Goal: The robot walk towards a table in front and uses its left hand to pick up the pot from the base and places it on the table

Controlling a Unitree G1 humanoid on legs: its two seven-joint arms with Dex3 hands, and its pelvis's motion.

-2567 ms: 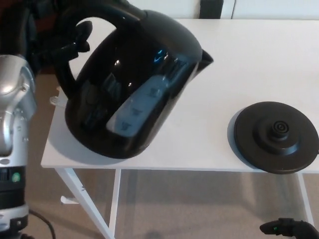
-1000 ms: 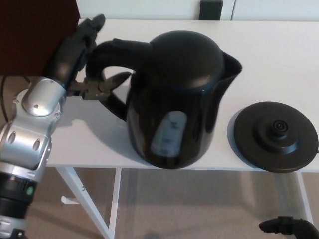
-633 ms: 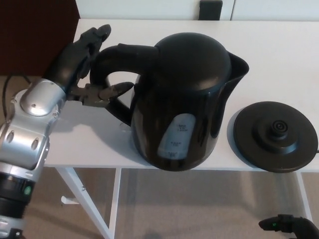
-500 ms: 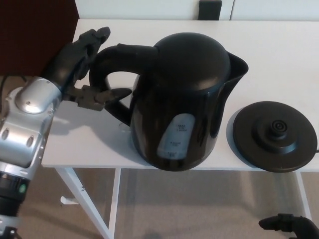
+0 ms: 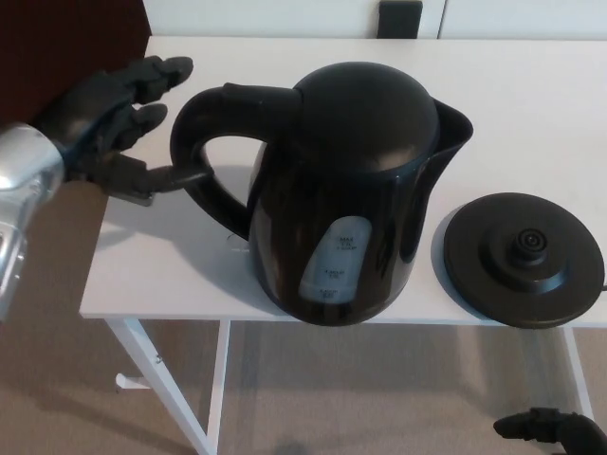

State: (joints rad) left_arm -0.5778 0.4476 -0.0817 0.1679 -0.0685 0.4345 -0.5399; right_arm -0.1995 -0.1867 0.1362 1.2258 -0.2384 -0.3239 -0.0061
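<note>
The left hand point(image 5: 102, 118) is at the upper left of the frame, over the left edge of the white table point(image 5: 531, 104). It is open and holds nothing: its fingers point(image 5: 156, 70) are spread. Its thumb point(image 5: 161, 177) points right, toward the handle point(image 5: 194, 133) of the pot point(image 5: 351, 190); if the tip touches it is not clear. The black pot stands upright on the table in the middle of the frame, with its spout point(image 5: 453, 128) to the right. The round black base point(image 5: 522, 258) lies just beside it at the lower right, apart from it. In the bottom right corner a small part of the right hand point(image 5: 545, 428) shows; its state cannot be told.
</note>
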